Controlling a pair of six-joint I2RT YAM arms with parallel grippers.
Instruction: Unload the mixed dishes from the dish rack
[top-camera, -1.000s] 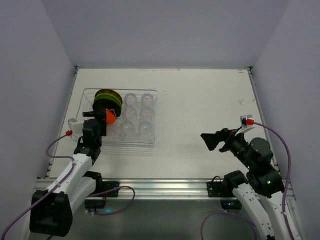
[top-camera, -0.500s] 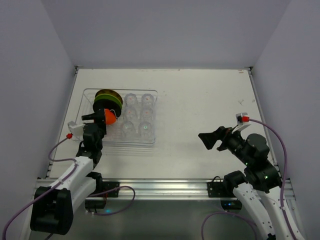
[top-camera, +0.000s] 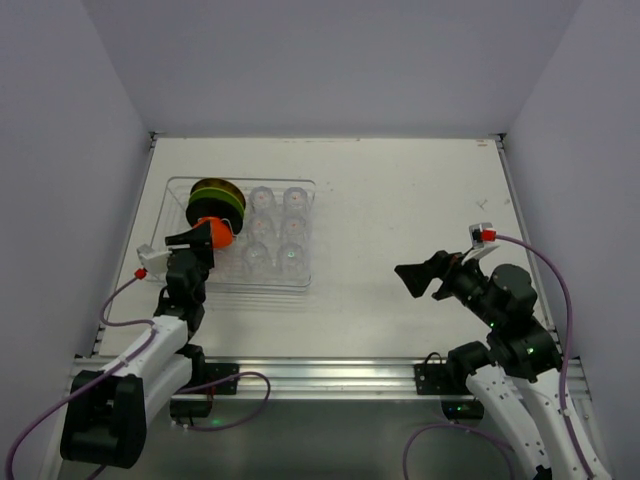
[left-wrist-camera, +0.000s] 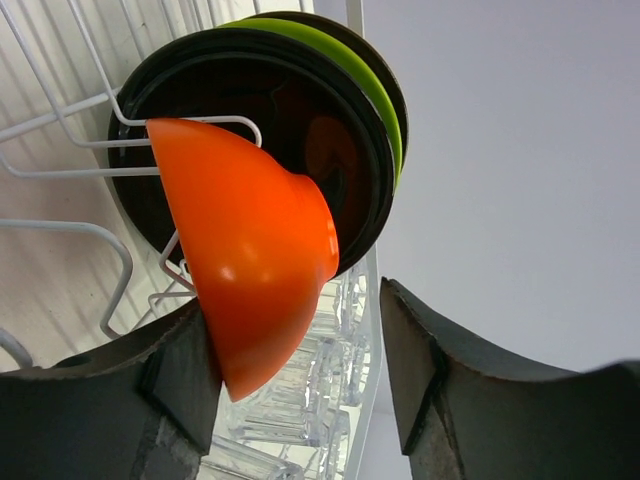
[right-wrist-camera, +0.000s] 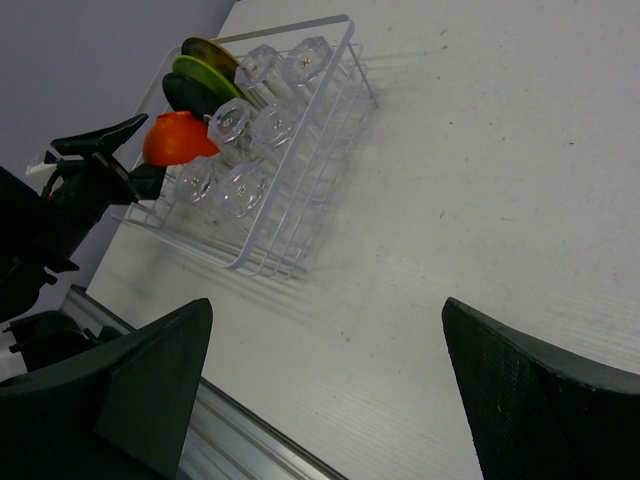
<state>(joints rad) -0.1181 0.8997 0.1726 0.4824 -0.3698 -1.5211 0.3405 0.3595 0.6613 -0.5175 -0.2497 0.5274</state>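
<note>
From my station the left arm (top-camera: 150, 345) and the right arm (top-camera: 505, 400) look the same: white rounded link shells, black joint housings, and a black block at each base. A purple cable (top-camera: 108, 300) loops off each wrist, ending in a small red plug (top-camera: 141, 270) beside a white tab. The fingers (left-wrist-camera: 470, 400) of the left gripper (left-wrist-camera: 292, 300) and the right gripper (right-wrist-camera: 325, 310) are matte black, broad and wedge-shaped, and the right pair has a finely textured face.
</note>
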